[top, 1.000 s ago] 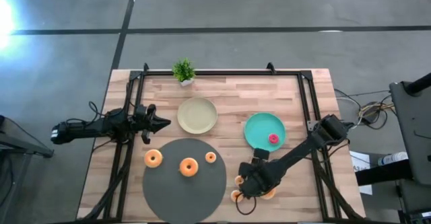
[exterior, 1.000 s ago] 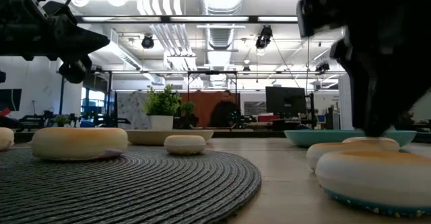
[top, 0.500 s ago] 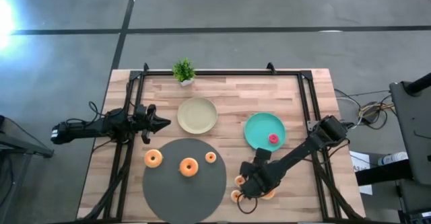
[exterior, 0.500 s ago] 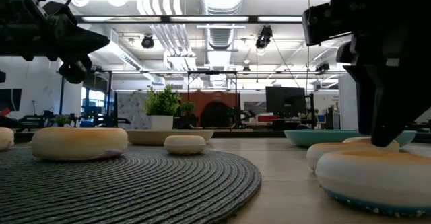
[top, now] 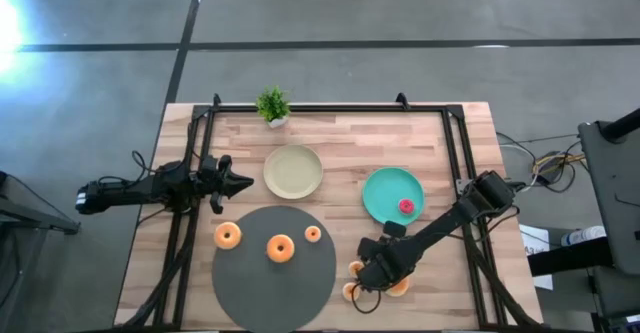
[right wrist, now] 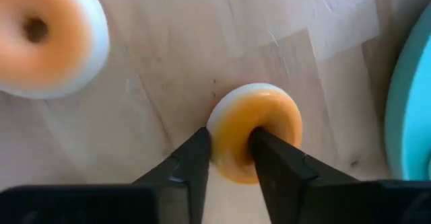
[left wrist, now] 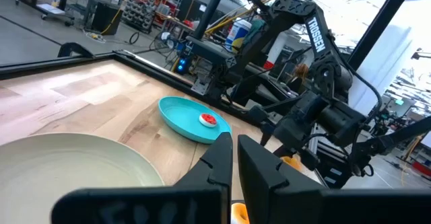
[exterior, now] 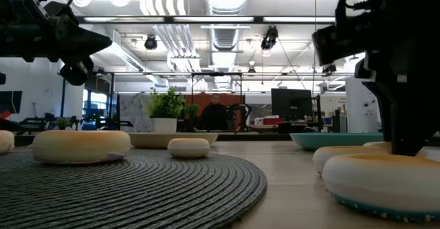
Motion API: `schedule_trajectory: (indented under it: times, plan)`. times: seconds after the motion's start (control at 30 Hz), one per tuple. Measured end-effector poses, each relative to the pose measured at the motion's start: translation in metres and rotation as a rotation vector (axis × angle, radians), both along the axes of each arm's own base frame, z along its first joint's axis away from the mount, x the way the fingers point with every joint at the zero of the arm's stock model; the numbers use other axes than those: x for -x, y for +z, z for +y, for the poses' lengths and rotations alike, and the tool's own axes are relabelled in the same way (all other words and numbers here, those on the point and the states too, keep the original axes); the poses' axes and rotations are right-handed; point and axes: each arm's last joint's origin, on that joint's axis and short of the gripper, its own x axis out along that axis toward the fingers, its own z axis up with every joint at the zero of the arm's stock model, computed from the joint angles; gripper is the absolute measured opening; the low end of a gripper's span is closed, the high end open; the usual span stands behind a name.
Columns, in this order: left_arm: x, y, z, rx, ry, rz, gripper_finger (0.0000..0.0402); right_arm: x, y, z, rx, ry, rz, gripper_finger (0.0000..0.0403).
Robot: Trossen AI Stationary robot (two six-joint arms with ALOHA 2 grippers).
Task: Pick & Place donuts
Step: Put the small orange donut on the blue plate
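Right gripper: lowered at the bench's near right, fingers pinched across the rim of a small donut lying there.
Other donuts: three on the dark mat; a red one on the teal plate.
Left gripper: fully closed, nothing held, raised at the left.

The right gripper has slid a little toward the surface's right edge among the donuts at the front, and its fingers, wider a moment ago, have narrowed onto the rim of a small donut, one finger outside and one in its hole.
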Motion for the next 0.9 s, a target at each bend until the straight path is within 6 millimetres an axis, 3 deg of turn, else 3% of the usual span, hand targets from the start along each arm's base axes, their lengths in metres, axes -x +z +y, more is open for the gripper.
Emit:
schedule_trajectory:
  times: [0.17,0.27,0.43,0.53,0.73,0.9]
  plan:
    - [0.0,0.0,0.0,0.0,0.0,0.0,0.0,-0.003,0.018,-0.006,-0.073,-0.121,-0.072,0.0023]
    - [0.0,0.0,0.0,0.0,0.0,0.0,0.0,-0.006,0.033,-0.016,-0.137,-0.208,-0.156,0.0012]
    - [0.0,0.0,0.0,0.0,0.0,0.002,0.0,-0.02,0.047,-0.038,-0.569,-0.271,-0.428,0.001]
    - [0.0,0.0,0.0,0.0,0.0,0.005,0.0,-0.022,0.037,-0.056,-0.812,-0.358,-0.546,0.0009]
    - [-0.001,-0.001,0.0,0.0,0.0,0.01,0.0,-0.009,0.009,-0.085,-0.856,-0.527,-0.52,0.0009]
    - [-0.001,-0.001,0.0,0.0,0.0,0.014,0.0,-0.015,0.01,-0.095,-0.866,-0.541,-0.566,0.0013]
